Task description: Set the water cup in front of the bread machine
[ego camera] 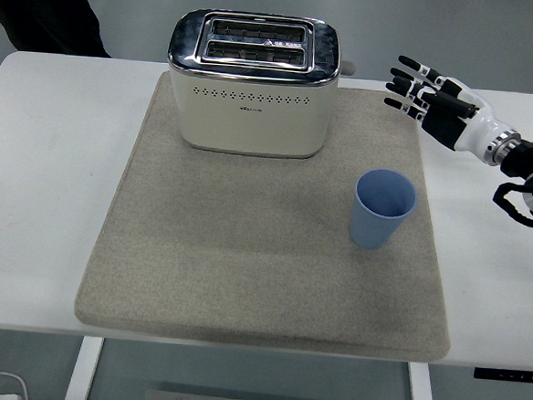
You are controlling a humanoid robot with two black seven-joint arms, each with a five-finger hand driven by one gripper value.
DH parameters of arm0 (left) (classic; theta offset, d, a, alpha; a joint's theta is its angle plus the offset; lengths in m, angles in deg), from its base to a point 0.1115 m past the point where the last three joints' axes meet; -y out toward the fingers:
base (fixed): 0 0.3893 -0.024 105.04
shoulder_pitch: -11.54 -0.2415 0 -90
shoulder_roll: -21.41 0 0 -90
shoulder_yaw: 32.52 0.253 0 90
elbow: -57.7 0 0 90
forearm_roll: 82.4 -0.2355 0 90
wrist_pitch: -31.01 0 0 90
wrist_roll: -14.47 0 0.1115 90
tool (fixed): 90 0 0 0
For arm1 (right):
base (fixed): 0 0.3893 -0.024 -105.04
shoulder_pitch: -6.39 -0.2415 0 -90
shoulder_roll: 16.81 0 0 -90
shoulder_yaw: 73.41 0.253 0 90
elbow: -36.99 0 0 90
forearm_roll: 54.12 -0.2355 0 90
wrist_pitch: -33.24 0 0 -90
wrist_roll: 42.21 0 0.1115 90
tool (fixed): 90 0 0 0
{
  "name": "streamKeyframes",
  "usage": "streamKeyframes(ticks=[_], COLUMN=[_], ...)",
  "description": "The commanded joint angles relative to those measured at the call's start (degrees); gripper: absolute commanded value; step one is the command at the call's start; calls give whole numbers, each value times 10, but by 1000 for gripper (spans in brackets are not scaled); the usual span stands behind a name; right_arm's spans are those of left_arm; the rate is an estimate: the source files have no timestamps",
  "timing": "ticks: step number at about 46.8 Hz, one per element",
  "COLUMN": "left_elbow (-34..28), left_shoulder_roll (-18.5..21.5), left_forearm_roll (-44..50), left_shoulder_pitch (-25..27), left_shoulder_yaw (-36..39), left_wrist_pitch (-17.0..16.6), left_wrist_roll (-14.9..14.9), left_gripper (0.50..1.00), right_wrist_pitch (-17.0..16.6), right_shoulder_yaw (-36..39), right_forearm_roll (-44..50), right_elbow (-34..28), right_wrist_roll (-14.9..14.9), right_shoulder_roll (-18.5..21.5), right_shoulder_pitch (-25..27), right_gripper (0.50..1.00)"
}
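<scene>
One white table (38, 193) is filling most of the head view, its near edge running along the bottom. One grey-beige mat (243, 272) is lying flat on it, covering the middle of the tabletop and leaving bare table showing to the left, right and far side.

One bread machine (252, 82), cream body with a chrome top and two slots, is standing upright on the far part of the mat, left of centre. A small knob is sticking out at its upper right side.

One person (42, 6), seen only as dark clothing, is standing at the top left corner beyond the table's far edge.

One robot arm is showing: the right arm is coming in from the right edge, and the right hand (438, 104) is hovering over the far right corner of the mat, fingers spread and extended toward the left, gripping nothing. It is well apart from the cup.

One blue water cup (382, 208) is standing upright, mouth open upward, on the right part of the mat, to the front right of the bread machine and not touching it.
</scene>
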Motion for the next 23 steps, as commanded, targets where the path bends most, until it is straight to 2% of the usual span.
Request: streamKeyframes(ticks=[1, 15, 23], left_elbow=[0, -2, -3], left_shoulder_roll=[0, 0, 0], left_forearm_roll=[0, 0, 0], left_shoulder_pitch=[0, 1, 0], left_shoulder_yaw=[0, 1, 2], left_wrist_pitch=[0, 0, 0], left_wrist_roll=[0, 0, 0], left_gripper=[1000, 1000, 1000], right_wrist_pitch=[-17, -82, -95], right_shoulder_yaw=[0, -3, 0], right_forearm_roll=[2, 6, 28], right_elbow=[18, 83, 143], right_wrist_roll=[0, 2, 11], right_shoulder_roll=[-29, -138, -210], right_shoulder_pitch=[12, 59, 88], right_gripper=[926, 926, 926])
